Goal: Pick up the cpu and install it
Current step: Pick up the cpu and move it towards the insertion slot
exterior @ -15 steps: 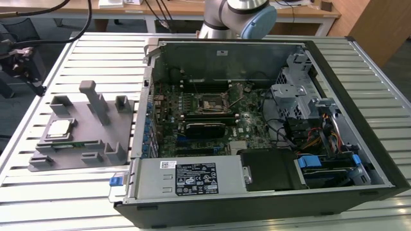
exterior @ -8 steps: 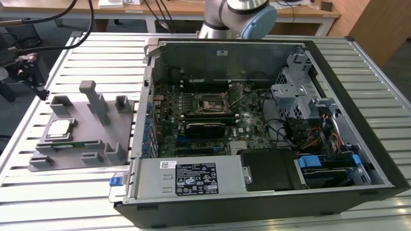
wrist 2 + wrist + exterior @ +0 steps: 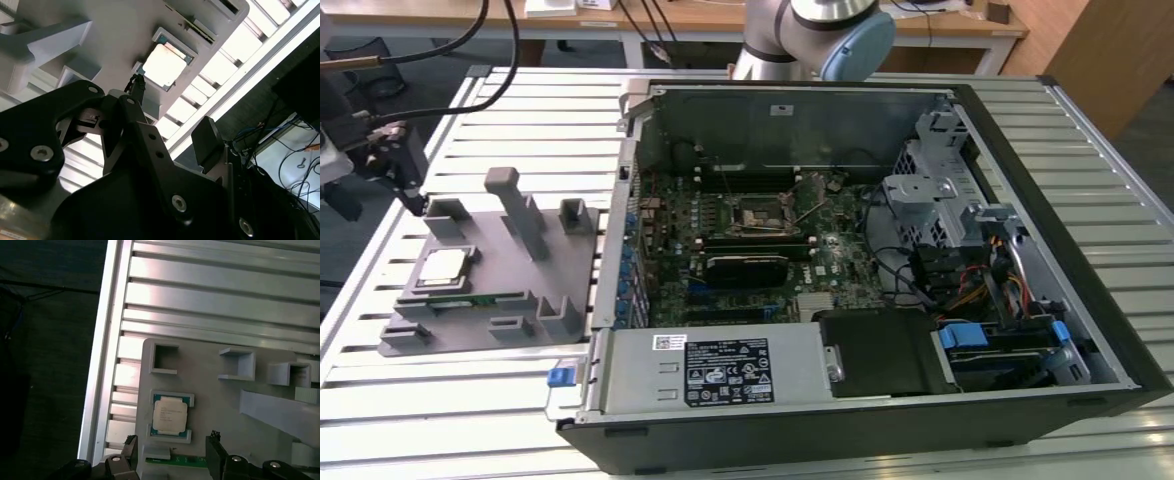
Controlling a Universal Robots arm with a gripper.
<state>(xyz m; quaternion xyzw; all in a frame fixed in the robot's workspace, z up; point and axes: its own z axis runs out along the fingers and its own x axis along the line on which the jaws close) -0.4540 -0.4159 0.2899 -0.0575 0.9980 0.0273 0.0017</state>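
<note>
The cpu (image 3: 444,265) is a small silvery square chip lying flat in a recess of the grey tray (image 3: 507,290) at the exterior view's left. It also shows in both wrist views as cpu (image 3: 170,416) and cpu (image 3: 162,65). My gripper (image 3: 408,198) hangs above the tray's far left corner, some way above the chip and touching nothing. In the first wrist view the gripper (image 3: 172,445) stands open, its two black fingertips (image 3: 214,440) spread wider than the chip. The black square socket (image 3: 758,213) sits on the motherboard inside the open computer case.
The open case (image 3: 1014,230) takes up the middle and right of the slatted aluminium table (image 3: 440,400). Tall grey posts (image 3: 520,210) rise from the tray beside the chip. A green memory stick (image 3: 460,297) lies in the tray just in front of it. The table edge (image 3: 100,365) runs close by.
</note>
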